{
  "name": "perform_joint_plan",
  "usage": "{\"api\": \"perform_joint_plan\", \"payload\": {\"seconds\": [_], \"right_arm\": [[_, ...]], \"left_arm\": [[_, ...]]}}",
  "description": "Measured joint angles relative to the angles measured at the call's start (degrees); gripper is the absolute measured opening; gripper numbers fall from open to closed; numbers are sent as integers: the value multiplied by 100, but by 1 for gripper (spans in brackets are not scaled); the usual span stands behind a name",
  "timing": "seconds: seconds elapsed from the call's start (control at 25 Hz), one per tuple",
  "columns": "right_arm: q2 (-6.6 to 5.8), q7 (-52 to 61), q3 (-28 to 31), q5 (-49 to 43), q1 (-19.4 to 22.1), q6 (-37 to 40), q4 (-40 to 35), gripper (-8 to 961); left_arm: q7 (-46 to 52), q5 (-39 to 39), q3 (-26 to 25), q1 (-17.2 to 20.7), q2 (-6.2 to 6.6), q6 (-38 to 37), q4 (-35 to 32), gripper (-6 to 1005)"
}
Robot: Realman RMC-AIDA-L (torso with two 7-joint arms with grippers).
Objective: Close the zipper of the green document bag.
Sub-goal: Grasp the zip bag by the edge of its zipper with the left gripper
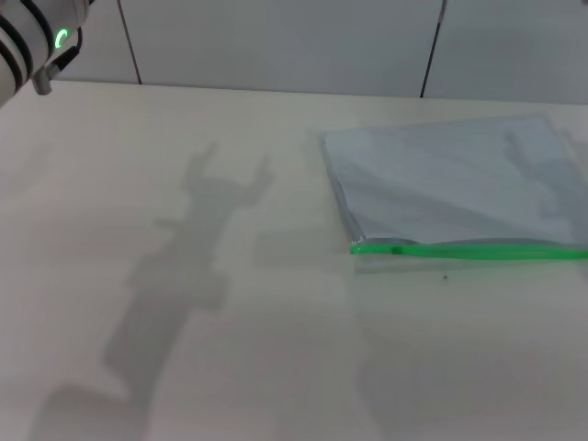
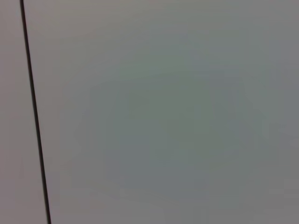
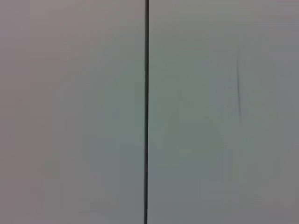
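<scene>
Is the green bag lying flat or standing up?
Flat. The green document bag lies spread on the table, its zipper along the near edge. Neither claw is in view.

A pale cream counter (image 1: 184, 349) carries soft shadows; behind it stand light grey wall panels (image 1: 276, 41) split by thin dark seams (image 3: 146, 112).

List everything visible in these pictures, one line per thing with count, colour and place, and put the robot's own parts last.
green document bag: one, translucent pale blue-grey, lying flat on the table's right side, running past the right edge of the head view.
zipper: one, bright green strip along the bag's near long edge; a small darker slider sits near its left end.
table: one, off-white, filling the head view, crossed by arm shadows.
wall panels: pale grey with dark seams, behind the table; both wrist views show only these.
left arm: one, white and black with a green light, raised at the head view's top left; claw not visible.
right arm: not in view.
</scene>
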State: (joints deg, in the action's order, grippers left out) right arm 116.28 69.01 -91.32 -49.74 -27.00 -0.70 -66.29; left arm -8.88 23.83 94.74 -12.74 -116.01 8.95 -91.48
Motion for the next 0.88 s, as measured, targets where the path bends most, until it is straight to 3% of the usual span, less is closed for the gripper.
{"api": "perform_joint_plan", "payload": {"seconds": [0.64, 0.76, 0.88], "right_arm": [[0, 19, 0, 0, -33, 0, 66, 894], [0, 21, -1, 0, -33, 0, 65, 894], [0, 22, 0, 0, -33, 0, 64, 894]], "left_arm": [[0, 23, 2, 15, 2, -111, 60, 861], [-183, -9, 95, -78, 76, 210, -4, 862], [-697, 13, 242, -291, 152, 1064, -164, 863]]}}
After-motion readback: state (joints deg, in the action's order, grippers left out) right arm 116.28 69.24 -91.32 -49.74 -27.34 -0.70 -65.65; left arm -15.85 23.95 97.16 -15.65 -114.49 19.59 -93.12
